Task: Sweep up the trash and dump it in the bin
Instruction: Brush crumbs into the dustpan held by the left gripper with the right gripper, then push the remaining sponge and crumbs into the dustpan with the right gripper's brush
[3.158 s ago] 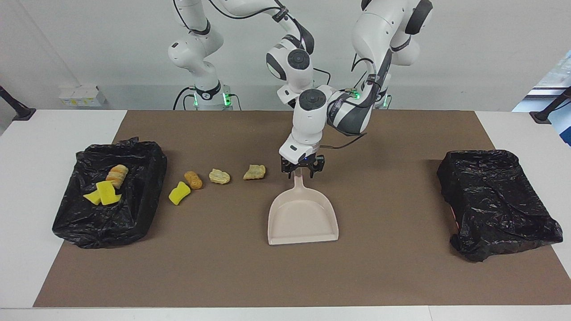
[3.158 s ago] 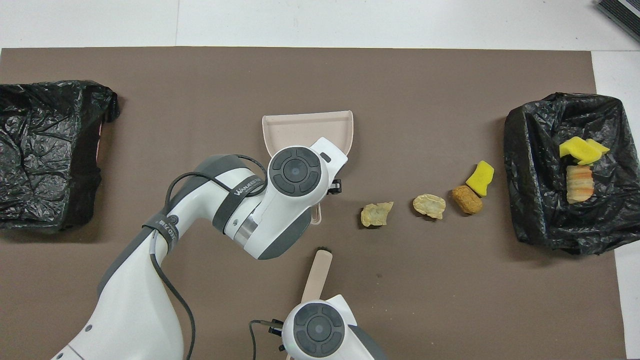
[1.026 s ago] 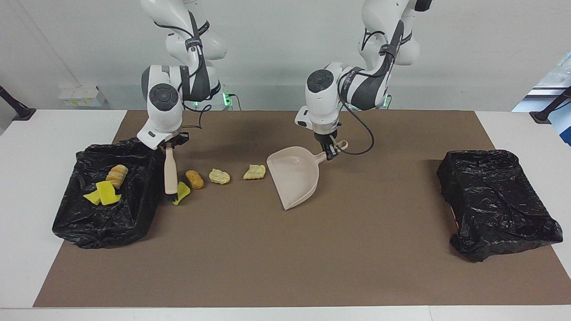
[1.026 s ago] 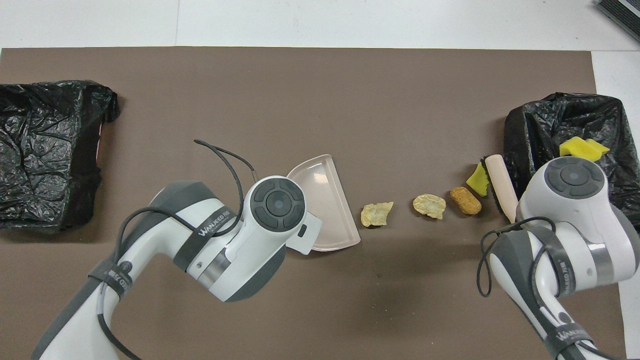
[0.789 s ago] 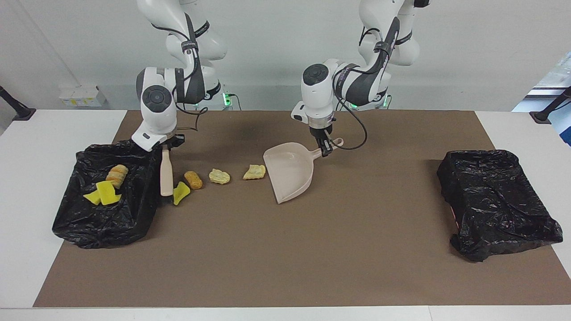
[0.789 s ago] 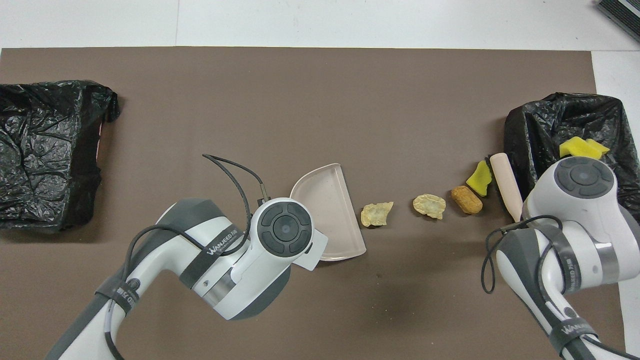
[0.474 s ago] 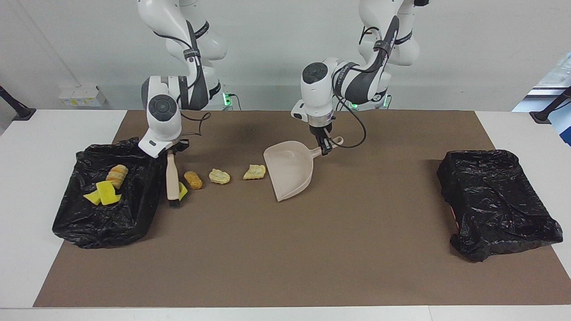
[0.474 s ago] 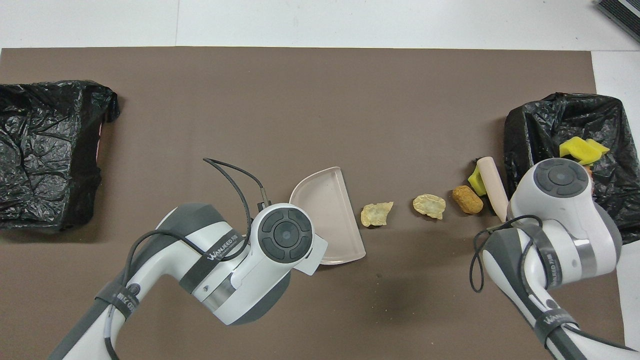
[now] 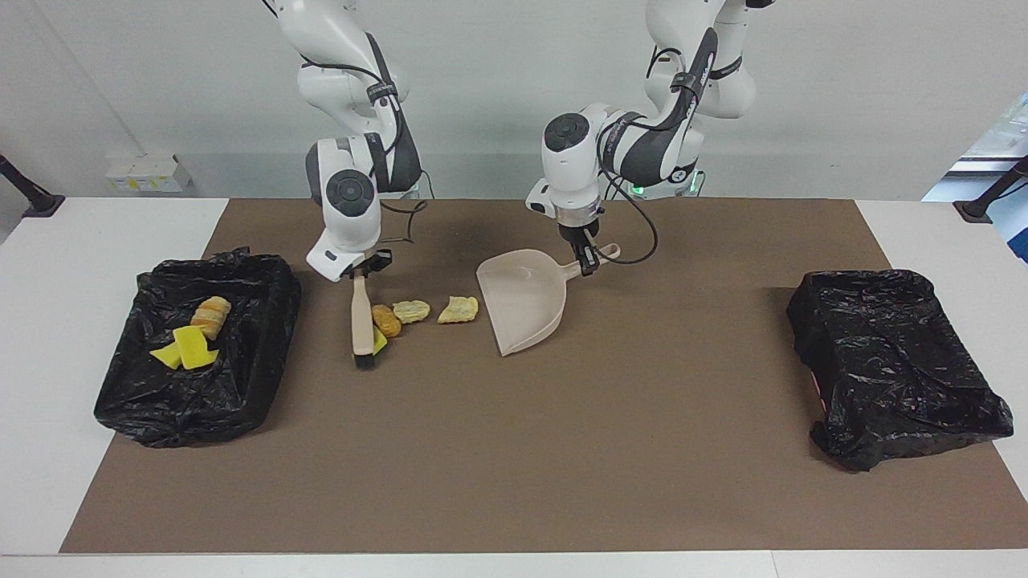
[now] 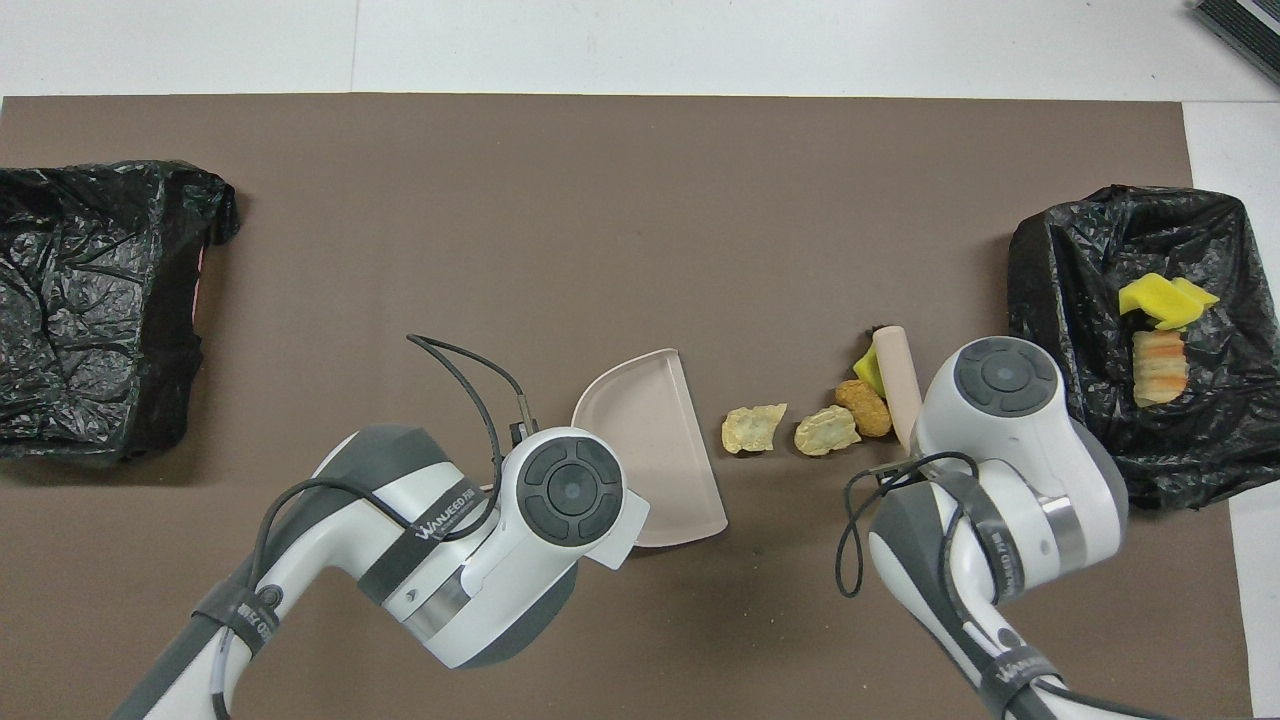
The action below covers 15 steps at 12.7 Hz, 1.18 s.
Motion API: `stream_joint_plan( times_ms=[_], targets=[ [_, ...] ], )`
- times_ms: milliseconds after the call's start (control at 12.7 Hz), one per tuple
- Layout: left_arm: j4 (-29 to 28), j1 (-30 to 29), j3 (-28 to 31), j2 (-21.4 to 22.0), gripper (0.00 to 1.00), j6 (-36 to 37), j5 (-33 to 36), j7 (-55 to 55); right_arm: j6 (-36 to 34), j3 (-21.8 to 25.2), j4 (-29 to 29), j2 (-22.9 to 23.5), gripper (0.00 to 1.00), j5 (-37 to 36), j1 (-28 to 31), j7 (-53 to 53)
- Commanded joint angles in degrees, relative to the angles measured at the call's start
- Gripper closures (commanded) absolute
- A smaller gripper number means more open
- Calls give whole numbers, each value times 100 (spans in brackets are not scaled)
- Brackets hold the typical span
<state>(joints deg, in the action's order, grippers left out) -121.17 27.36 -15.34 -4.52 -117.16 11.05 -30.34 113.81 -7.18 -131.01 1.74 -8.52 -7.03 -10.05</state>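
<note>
Trash, loose: four small pieces in a short row on the brown mat (image 9: 514,482), between the brush (image 9: 361,317) and the dustpan (image 9: 524,305). Yellow sponge chunk (image 9: 378,343) and orange-brown lump (image 9: 387,320) lie against the brush; pale lump (image 9: 411,311) just beside them; tan lump (image 9: 458,309) nearest the pan's mouth, close to its rim but apparently not yet inside

Trash, binned: yellow chunks and a striped lump inside the black-lined bin (image 9: 265,361) at the right arm's end of the table. A second lined bin (image 9: 891,369) sits at the left arm's end

Right gripper (image 9: 361,274): clamped on the brush handle, bristles down at the mat

Left gripper (image 9: 588,265): clamped on the dustpan handle, pan tilted with its open edge down on the mat and turned toward the row

Step in hand, by judgement: sweeping, pieces gathered but none in the pan

Next move calls for: the brush drawn on toward the pan, bristles kept low so no piece slips under or round them; pan held steady, lip flat to the mat; dumping into a bin not yet due
</note>
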Motion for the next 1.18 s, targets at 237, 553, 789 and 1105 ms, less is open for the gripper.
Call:
stream_joint_plan(
  times_ms=[237,553,789,1105],
  targets=[
    [-416,86,83,329,100,-105,64,28,71,-29,110,230,100,1429,-1342,-568],
    [-416,50,83,321,100,-140,29,37,106,-29,269,221,100,2082,-2143,-839],
    [-469,-99,83,312,100,-166,29,-59,-7,-117,496,213,100,2583,-2232,-831],
    [-469,-257,83,285,100,-237,11,-576,-920,-38,717,-129,100,2522,-1804,-630]
  ],
)
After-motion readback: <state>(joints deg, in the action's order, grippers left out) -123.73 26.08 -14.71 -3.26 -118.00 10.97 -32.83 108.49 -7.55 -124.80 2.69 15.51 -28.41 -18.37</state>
